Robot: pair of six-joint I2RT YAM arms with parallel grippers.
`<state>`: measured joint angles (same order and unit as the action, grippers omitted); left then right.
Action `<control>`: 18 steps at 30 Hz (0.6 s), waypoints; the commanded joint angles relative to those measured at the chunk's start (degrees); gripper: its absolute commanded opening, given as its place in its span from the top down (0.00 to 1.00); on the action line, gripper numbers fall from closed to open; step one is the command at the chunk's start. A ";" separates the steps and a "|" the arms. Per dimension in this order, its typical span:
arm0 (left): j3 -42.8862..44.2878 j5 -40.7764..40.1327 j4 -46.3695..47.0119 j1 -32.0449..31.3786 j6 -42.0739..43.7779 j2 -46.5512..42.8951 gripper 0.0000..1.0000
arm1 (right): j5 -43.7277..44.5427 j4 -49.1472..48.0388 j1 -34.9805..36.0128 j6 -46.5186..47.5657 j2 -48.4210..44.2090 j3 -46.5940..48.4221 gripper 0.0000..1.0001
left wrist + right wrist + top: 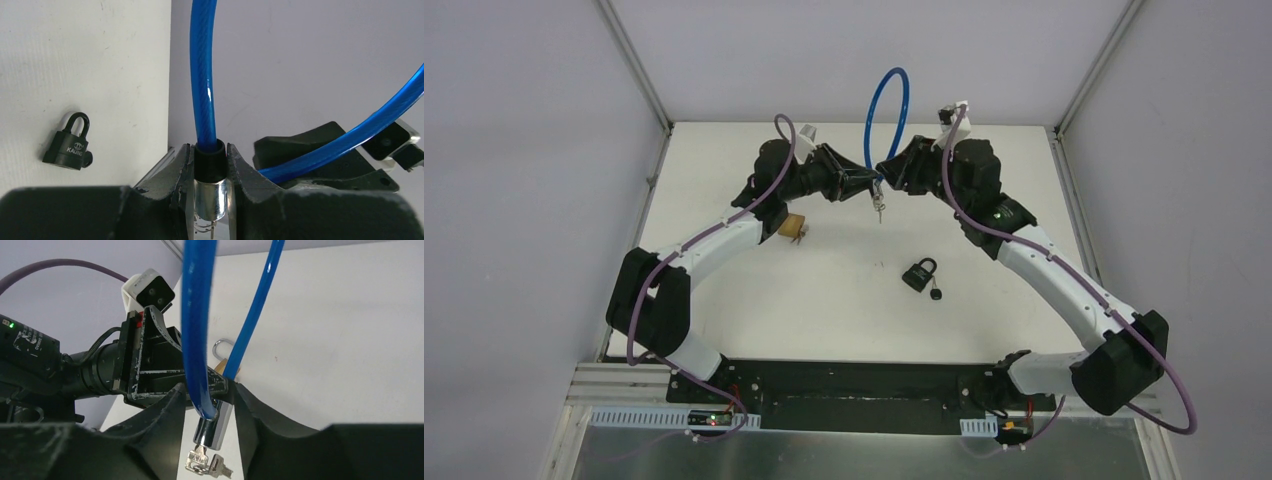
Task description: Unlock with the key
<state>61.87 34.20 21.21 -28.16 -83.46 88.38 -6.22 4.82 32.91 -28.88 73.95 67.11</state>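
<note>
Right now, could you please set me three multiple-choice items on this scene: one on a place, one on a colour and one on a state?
1. Where is the black padlock?
A. lying on the table
B. on the floor
C. in a drawer

2. What colour is the cable loop?
A. red
B. blue
C. green

3. How is the left gripper?
A. open and empty
B. shut on the black padlock
C. shut on the cable loop's end

Answers:
1 A, it rests on the white table.
2 B, the raised loop is plainly blue.
3 C, its fingers clamp the loop's black collar.
</note>
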 commanded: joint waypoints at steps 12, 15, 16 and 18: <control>0.93 -7.40 -23.33 -0.40 16.83 -3.28 1.00 | 1.37 -6.83 0.62 10.38 -3.53 0.84 1.00; 1.79 -9.76 -31.71 -0.25 25.16 -3.40 1.00 | 2.13 -3.85 0.43 9.70 -3.88 0.64 1.00; 2.13 -10.63 -34.49 -0.12 27.70 -3.68 1.00 | 2.13 -2.63 0.34 9.17 -3.97 0.32 1.00; 3.03 -13.57 -39.88 0.15 33.70 -4.79 1.00 | 1.75 -0.44 -0.27 8.00 -4.28 -0.54 1.00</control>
<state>61.93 26.39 -6.26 -28.14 -64.40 87.50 -5.87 3.46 33.26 -21.23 72.44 67.42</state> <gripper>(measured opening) 0.208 0.091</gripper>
